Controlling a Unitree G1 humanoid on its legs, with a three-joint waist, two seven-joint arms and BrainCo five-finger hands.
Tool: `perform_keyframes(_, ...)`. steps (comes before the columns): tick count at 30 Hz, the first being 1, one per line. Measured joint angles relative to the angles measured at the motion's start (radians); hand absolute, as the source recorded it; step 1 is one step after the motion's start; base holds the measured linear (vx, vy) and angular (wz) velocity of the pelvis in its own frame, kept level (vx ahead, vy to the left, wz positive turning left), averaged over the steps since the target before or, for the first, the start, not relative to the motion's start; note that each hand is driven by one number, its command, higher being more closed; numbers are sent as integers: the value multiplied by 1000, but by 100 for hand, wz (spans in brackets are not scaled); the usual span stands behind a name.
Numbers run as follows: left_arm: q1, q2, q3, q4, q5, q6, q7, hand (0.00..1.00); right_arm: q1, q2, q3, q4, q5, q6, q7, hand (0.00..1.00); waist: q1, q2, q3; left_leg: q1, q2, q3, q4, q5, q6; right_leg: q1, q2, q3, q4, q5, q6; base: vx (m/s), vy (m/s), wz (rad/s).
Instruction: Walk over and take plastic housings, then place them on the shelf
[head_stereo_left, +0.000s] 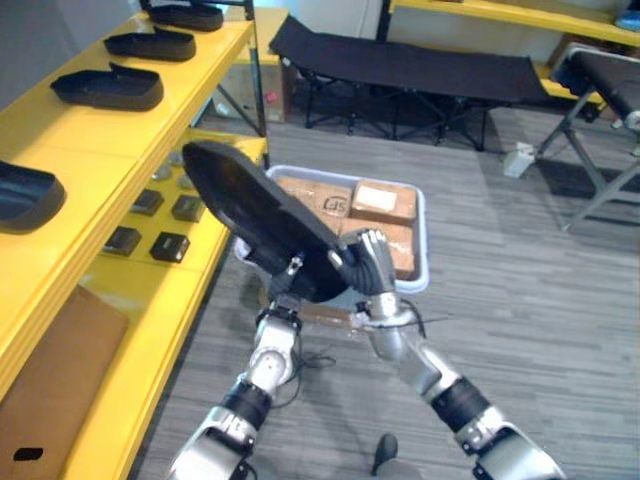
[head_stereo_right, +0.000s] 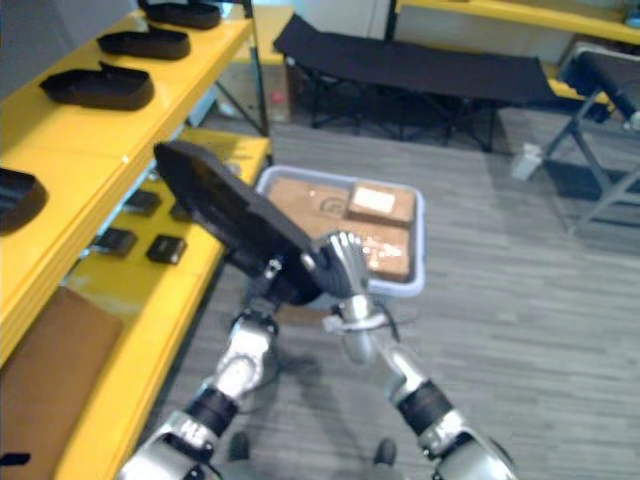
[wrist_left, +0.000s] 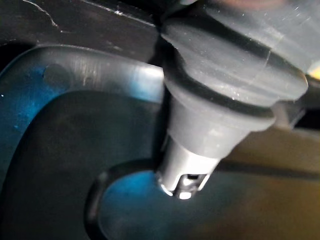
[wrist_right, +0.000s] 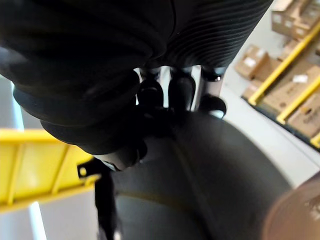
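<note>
Housing held up beside the yellow shelf

Left eye view: a black plastic housing (head_stereo_left: 250, 205) is raised and tilted in the air between both hands, its far end reaching toward the yellow shelf (head_stereo_left: 150, 125) on the left. The right hand (head_stereo_left: 370, 262) has its fingers (head_stereo_left: 376, 248) curled over the near edge, clamped on it. The left hand (head_stereo_left: 292, 270) sits under the near end and grips it. A row of housings (head_stereo_left: 110, 88) lies along the top board. The lower board carries small black boxes (head_stereo_left: 168, 245) and a cardboard sheet (head_stereo_left: 50, 370). On the grey striped floor (head_stereo_left: 500, 270), just behind the raised piece, stands a pale bin (head_stereo_left: 423, 235) packed with cartons (head_stereo_left: 383, 200). Black folding cots (head_stereo_left: 400, 65) line the back of the room.

Right eye view: the same scene, with the right hand wrapped on the rim.

Left wrist view: the hand's grey cover lies close against the dark, glossy plastic.

Right wrist view: dark fingertips hook over the rounded black edge, with a yellow rail to one side and cartons on yellow racks beyond.
</note>
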Motion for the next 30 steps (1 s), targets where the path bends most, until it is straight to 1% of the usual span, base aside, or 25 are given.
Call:
perform_keyframes(2, 36, 0, -5, 0, 8, -20, -2, 100, 27, 3, 21, 5, 64, -2, 22, 0, 1, 0, -18, 6, 0, -3, -1, -2, 0, 10, 0, -2, -1, 1, 2, 25, 5, 5)
perform_keyframes(3, 43, -1, -8, 0, 14, -28, -1, 100, 35, 3, 24, 7, 76, -7, 23, 0, 1, 0, -21, 7, -1, -4, -1, -3, 0, 14, 0, -4, -2, 0, 2, 34, 7, 12)
perform_keyframes(4, 48, -1, -6, 0, 40, -48, 2, 100, 52, 3, 23, 10, 97, -17, 23, 0, 2, 0, -22, 7, -1, -11, -1, -3, 0, 20, 0, -13, -4, 0, 3, 29, 7, 14)
perform_keyframes(5, 48, -1, 2, -4, 86, -71, 23, 100, 65, 4, 24, 12, 118, -20, 22, 0, 4, 0, -23, 5, -2, -16, -1, -3, 0, 22, 0, -19, -5, 0, 3, 18, 5, 13)
perform_keyframes(6, 48, -1, 6, -10, 108, -83, 41, 100, 74, 4, 26, 15, 133, -21, 22, 0, 6, -1, -23, 5, -2, -18, -1, -3, 0, 24, 0, -21, -5, 0, 3, 5, 6, 10)
perform_keyframes(7, 51, -1, 23, -37, 167, -99, 81, 100, 93, 3, 26, 20, 158, -21, 20, 0, 8, -2, -24, 6, -2, -21, -1, -3, 0, 31, 0, -25, -10, 0, 3, 4, 6, 8)
perform_keyframes(8, 54, -1, 36, -78, 250, -120, 137, 100, 115, 0, 33, 24, 178, -21, 19, 0, 8, -4, -26, 8, -3, -23, -1, -3, 0, 39, 0, -28, -18, 2, 5, 4, 7, 7)
perform_keyframes(9, 54, -1, 42, -97, 290, -128, 158, 100, 124, 0, 41, 24, 189, -21, 18, 0, 9, -4, -31, 7, -3, -23, -1, -3, 0, 39, 0, -29, -19, 2, 5, 0, 0, 0)
perform_keyframes(12, 54, -1, 84, -175, 480, -149, 241, 100, 141, 4, 63, 15, 211, -21, 23, 0, 9, -2, -59, 10, -4, -24, -1, -4, 0, 50, 2, -31, -32, 6, 9, 7, 3, 1)
perform_keyframes(13, 55, -2, 98, -203, 540, -152, 261, 100, 139, 3, 57, -5, 212, -21, 31, 0, 12, 0, -63, 18, -4, -25, -1, -5, 0, 57, 2, -33, -32, 6, 9, 0, 0, 0)
perform_keyframes(14, 59, -2, 109, -220, 569, -152, 271, 100, 138, 3, 55, -20, 212, -21, 38, 0, 13, 0, -67, 21, -3, -22, -2, -5, -1, 57, 3, -33, -32, 6, 9, -3, 11, -4)
perform_keyframes(15, 66, -1, 125, -250, 644, -151, 297, 100, 138, 3, 44, -64, 213, -21, 47, 0, 13, 2, -77, 23, -4, -21, -2, -6, -1, 57, 2, -32, -32, 5, 9, -9, 13, -5)
perform_keyframes(17, 88, 0, 154, -307, 829, -139, 368, 100, 131, -2, -1, -171, 281, -22, 89, 0, 8, 7, -86, 25, -4, -21, -2, -6, -1, 58, 2, -32, -32, 5, 9, 0, 0, 0)
perform_keyframes(18, 108, 2, 174, -327, 933, -122, 414, 100, 125, -2, -42, -237, 313, -27, 97, 0, 6, 12, -92, 27, -4, -21, -2, -6, -1, 60, 2, -32, -32, 5, 9, 0, 0, 0)
perform_keyframes(19, 119, 3, 189, -332, 992, -109, 443, 100, 121, -2, -66, -269, 336, -37, 105, 0, 5, 14, -94, 32, -4, -20, -2, -6, -1, 63, 2, -32, -31, 5, 8, 0, 0, 0)
perform_keyframes(20, 146, 3, 209, -339, 1110, -84, 498, 100, 116, -5, -121, -328, 385, -50, 116, 0, 4, 18, -96, 43, -4, -18, -2, -6, -2, 72, 2, -31, -32, 0, 3, 0, 0, 0)
perform_keyframes(21, 160, 3, 220, -339, 1171, -70, 523, 100, 116, -7, -155, -353, 411, -59, 126, 0, 3, 20, -100, 46, -4, -18, -2, -6, -2, 73, 2, -31, -32, -3, -1, 0, 0, 0)
perform_keyframes(22, 187, 7, 245, -341, 1288, -39, 569, 100, 117, -20, -221, -397, 454, -82, 141, 0, 0, 24, -108, 46, -4, -17, -3, -7, -2, 71, 2, -29, -32, -5, -3, -30, 12, -2)
perform_keyframes(23, 217, 20, 274, -363, 1371, -12, 601, 100, 123, -36, -285, -433, 505, -94, 166, 0, -7, 27, -110, 45, -3, -16, -3, -8, -2, 70, 2, -28, -32, -7, -1, 0, 0, 0)
perform_keyframes(24, 234, 31, 285, -381, 1401, 0, 618, 100, 132, -45, -315, -447, 537, -103, 179, 0, -12, 28, -111, 45, -3, -16, -3, -8, -2, 70, 2, -28, -32, -7, 0, 0, 0, 0)
perform_keyframes(26, 302, 55, 357, -456, 1518, 15, 670, 100, 220, -60, -449, -503, 674, -120, 257, 0, -25, 30, -113, 48, -3, -11, -3, -13, 1, 68, 2, -23, -32, -7, 0, -13, 14, -5)
perform_keyframes(27, 316, 59, 376, -476, 1535, 17, 681, 100, 256, -60, -484, -511, 711, -125, 279, 0, -25, 31, -113, 49, -3, -8, -3, -15, -2, 66, 2, -21, -32, -7, 0, 6, 24, -15)
perform_keyframes(28, 341, 66, 413, -511, 1558, 19, 704, 100, 321, -59, -543, -512, 789, -129, 325, 0, -26, 31, -113, 55, -3, 2, -3, -15, -2, 64, 2, -11, -32, -7, 0, 12, 24, -24)
perform_keyframes(29, 365, 70, 442, -534, 1574, 18, 723, 100, 391, -53, -590, -510, 889, -124, 391, 0, -26, 36, -121, 56, -3, 12, -3, -21, -6, 56, 2, 2, -32, -7, 0, 15, 26, -25)
perform_keyframes(30, 376, 71, 457, -541, 1576, 18, 729, 100, 424, -48, -609, -508, 927, -123, 417, 0, -29, 39, -124, 56, -3, 15, -3, -21, -5, 54, 2, 3, -32, -7, 0, 35, 25, -16)
